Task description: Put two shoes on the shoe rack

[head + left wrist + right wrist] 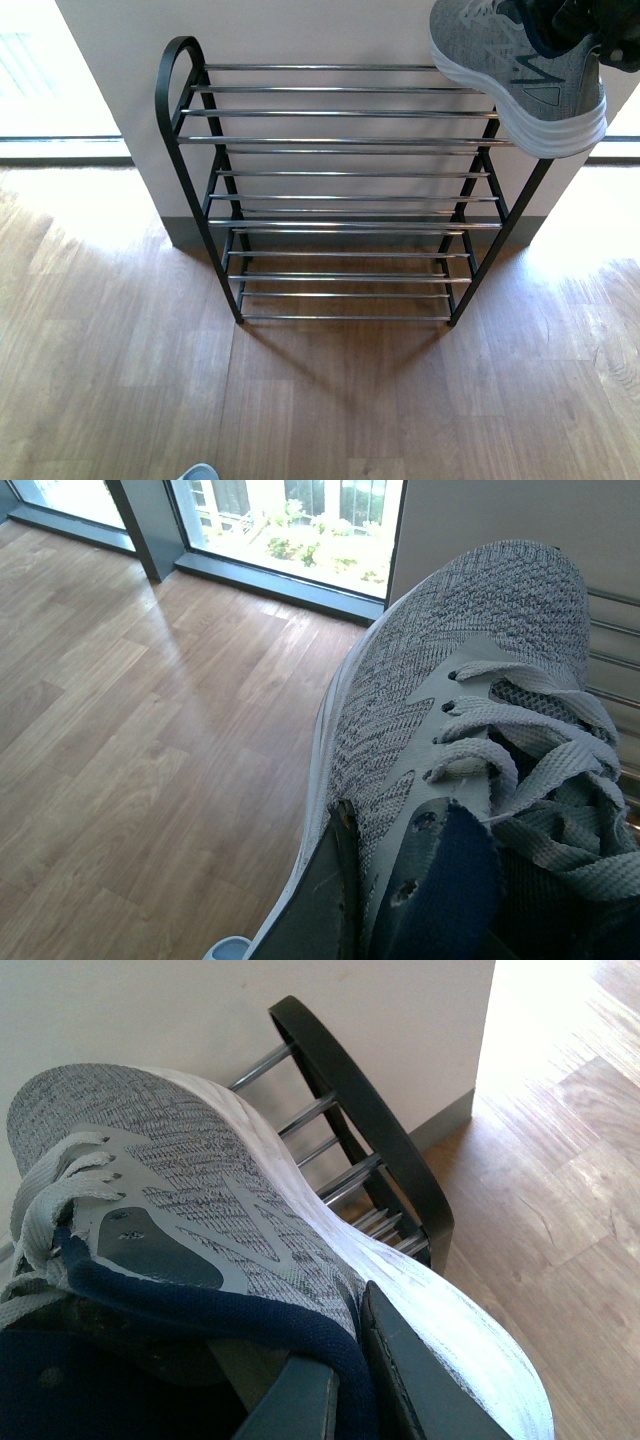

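Note:
The shoe rack (200, 150) stands against the white wall, its four tiers of chrome bars bare. My right gripper (350, 1390) is shut on the navy collar of a grey sneaker (200, 1180). In the front view this sneaker (520, 70) hangs tilted over the right end of the top tier, white sole facing out; I cannot tell whether it touches the bars. My left gripper (370, 910) is shut on the side wall of the other grey sneaker (460, 620), which is out of the front view. The rack's bars show at the edge of the left wrist view (615, 630).
The rack's black arched side rail (380, 1130) is right beside the right sneaker's sole. A pale blue sandal tip (198, 471) lies on the wood floor near me; it also shows in the left wrist view (225, 948). Windows (300, 520) lie to the left.

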Tool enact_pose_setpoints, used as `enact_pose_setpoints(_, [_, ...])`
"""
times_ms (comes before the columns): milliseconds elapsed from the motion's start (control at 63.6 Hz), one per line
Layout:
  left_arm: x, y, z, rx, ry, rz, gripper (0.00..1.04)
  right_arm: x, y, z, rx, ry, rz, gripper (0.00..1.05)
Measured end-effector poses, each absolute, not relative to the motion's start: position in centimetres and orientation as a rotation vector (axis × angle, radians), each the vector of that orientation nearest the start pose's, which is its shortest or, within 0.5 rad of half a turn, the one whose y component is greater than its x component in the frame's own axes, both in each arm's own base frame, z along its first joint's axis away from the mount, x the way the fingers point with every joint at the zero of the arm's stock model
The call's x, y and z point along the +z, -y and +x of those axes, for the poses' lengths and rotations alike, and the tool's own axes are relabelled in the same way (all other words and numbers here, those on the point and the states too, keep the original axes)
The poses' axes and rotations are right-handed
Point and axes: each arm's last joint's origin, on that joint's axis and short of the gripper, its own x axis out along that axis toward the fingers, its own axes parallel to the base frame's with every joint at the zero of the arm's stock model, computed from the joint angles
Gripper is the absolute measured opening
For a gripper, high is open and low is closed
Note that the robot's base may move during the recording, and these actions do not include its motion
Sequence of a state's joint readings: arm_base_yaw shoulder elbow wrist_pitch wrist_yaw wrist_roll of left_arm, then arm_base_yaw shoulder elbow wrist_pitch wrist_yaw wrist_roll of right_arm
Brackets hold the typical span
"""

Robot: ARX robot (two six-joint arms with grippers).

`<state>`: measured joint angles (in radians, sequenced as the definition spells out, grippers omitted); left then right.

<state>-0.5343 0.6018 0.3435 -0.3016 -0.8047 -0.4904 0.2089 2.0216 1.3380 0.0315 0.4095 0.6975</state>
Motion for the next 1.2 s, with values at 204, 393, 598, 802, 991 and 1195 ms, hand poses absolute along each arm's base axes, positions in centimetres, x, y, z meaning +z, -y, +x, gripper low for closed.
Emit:
enact_pose_setpoints(204, [20.2, 4.8, 12.2, 0.361, -0.361, -0.131, 0.02, 16.0, -8.1, 46.3, -0.493, -0.556, 0.486, 0.04])
enact_pose_setpoints(393, [20.2, 4.8, 12.2, 0.361, -0.361, -0.131, 0.02, 15.5, -7.5, 48.8, -0.572, -0.531, 0.478, 0.04])
enact_pose_setpoints(598, [20.2, 4.8, 12.2, 0.361, -0.361, -0.131, 0.02, 16.0, -7.1, 49.9, -0.606, -0.488, 0.482, 0.04])
enact_pose_setpoints(802, [20.2, 4.8, 12.2, 0.361, -0.361, -0.131, 0.02, 16.5, -6.5, 50.0, -0.587, -0.447, 0.528, 0.04])
enact_pose_setpoints(991, [20.2, 4.8, 12.2, 0.361, -0.362, -0.131, 0.02, 17.0, -5.7, 49.5, -0.582, -0.422, 0.548, 0.04])
enact_pose_setpoints(1195, [20.2, 4.8, 12.2, 0.361, -0.362, -0.131, 0.02, 16.7, -5.5, 48.9, -0.585, -0.398, 0.534, 0.04])
